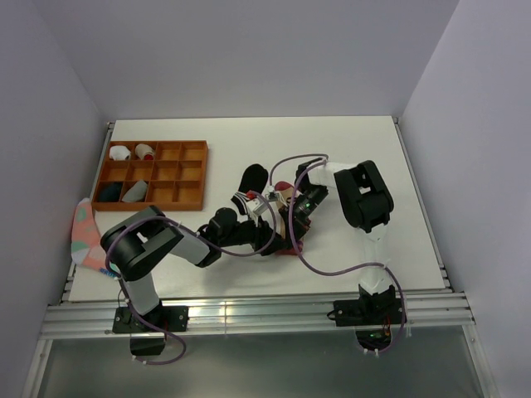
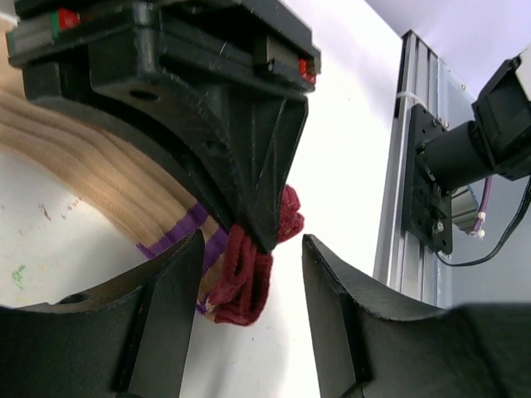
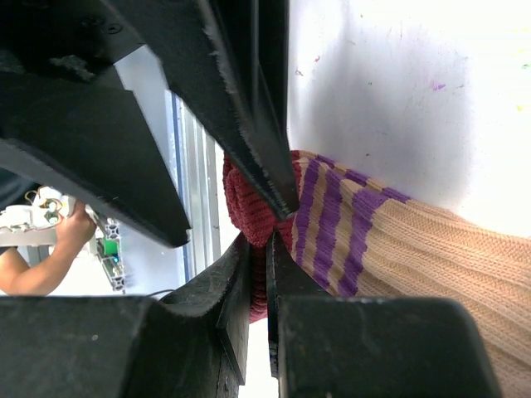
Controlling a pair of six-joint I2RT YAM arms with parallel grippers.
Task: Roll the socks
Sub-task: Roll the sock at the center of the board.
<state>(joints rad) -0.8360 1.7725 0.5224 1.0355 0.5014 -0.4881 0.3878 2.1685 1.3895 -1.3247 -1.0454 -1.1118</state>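
The tan sock with purple stripes lies on the white table, and its maroon toe is folded over. My right gripper is shut on that maroon toe beside the striped part of the tan sock. My left gripper is open, one jaw on each side of the toe and of the right gripper's fingers. In the top view both grippers, left and right, meet at the table's middle over the sock. The black sock lies just behind them, partly hidden.
A brown divided tray stands at the back left, holding small rolled bundles. A pink sock with teal spots hangs over the table's left edge. The metal rail runs along the near edge, close to the grippers.
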